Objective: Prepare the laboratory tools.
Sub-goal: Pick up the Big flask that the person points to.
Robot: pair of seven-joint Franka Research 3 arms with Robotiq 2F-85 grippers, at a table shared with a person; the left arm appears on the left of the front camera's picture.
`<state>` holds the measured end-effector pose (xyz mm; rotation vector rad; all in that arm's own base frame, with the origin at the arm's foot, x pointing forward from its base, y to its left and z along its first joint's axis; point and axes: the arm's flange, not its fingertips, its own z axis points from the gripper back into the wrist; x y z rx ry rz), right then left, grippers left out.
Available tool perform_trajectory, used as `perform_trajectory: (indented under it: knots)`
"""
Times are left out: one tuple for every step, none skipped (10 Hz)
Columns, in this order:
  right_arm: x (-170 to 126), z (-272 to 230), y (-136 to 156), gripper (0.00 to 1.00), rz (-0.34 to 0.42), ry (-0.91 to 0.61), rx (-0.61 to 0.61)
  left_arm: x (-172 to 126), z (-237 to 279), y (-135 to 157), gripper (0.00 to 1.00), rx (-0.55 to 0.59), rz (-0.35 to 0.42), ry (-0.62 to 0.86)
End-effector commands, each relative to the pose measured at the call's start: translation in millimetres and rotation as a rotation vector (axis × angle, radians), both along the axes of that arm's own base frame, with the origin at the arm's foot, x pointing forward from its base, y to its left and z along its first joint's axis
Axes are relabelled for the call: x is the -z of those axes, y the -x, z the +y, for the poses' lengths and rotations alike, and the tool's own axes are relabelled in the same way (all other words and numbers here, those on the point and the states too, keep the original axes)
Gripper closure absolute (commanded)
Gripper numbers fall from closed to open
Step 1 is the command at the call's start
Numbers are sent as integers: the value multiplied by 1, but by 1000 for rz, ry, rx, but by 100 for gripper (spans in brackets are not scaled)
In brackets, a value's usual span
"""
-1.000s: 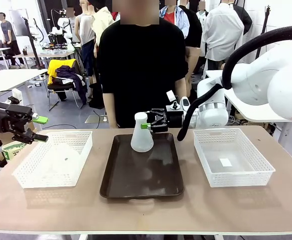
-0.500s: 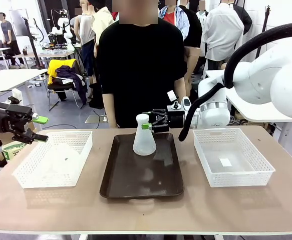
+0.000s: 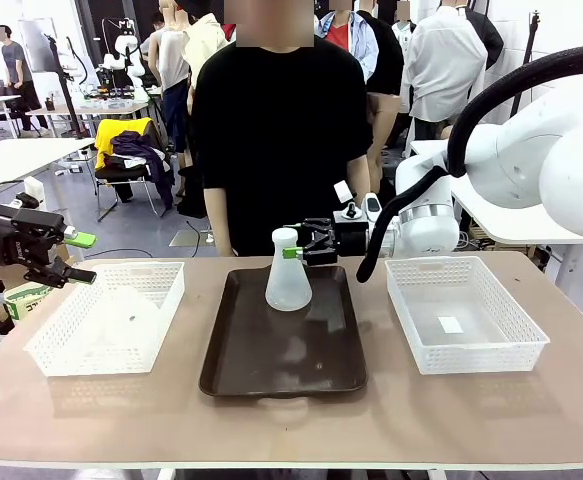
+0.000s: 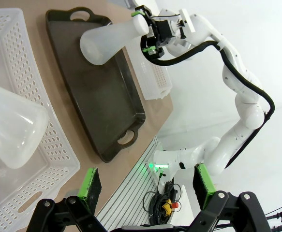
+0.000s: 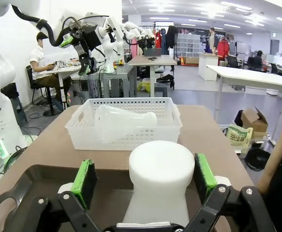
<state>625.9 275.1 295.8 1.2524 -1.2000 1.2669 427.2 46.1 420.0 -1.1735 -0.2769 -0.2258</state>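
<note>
Flask 1 [image 3: 288, 272]: upright on tray [image 3: 271, 375]; R gripper [image 3: 293, 247] jaws apart, straddling neck, prob. the handiest grip pt; flask 2 [image 4: 10, 125]: lying in L basket [image 3: 101, 368]; L gripper [image 3: 79, 257]: spread, holding nothing.

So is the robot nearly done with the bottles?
Maybe halfway. Done: one flask stands on the brown tray. In hand: the right pincer sits open around its neck, not squeezing. Left to do: the second flask lies in the left basket, with the left pincer open nearby.
</note>
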Motion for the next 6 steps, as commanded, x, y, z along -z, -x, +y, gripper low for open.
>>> perform_trajectory:
  knots:
    - [1, 3, -3, 0, -14, -9, -4, -2, 1, 0, 0, -3, -6, 7]
    - [0, 0, 0, 0, 0, 0, 0, -2, 1, 0, 0, -3, -6, 7]
    - [-6, -8, -2, 0, -8, 38, 18, -2, 1, 0, 0, -3, -6, 7]
    - [-13, -16, -2, 0, -10, 84, 52, -2, 1, 0, 0, -3, -6, 7]
    - [-18, -26, -2, 0, -3, 111, 90, -2, 1, 0, 0, -3, -6, 7]
    - [-21, -37, -2, 0, 15, 128, 134, -2, 1, 0, 0, -3, -6, 7]
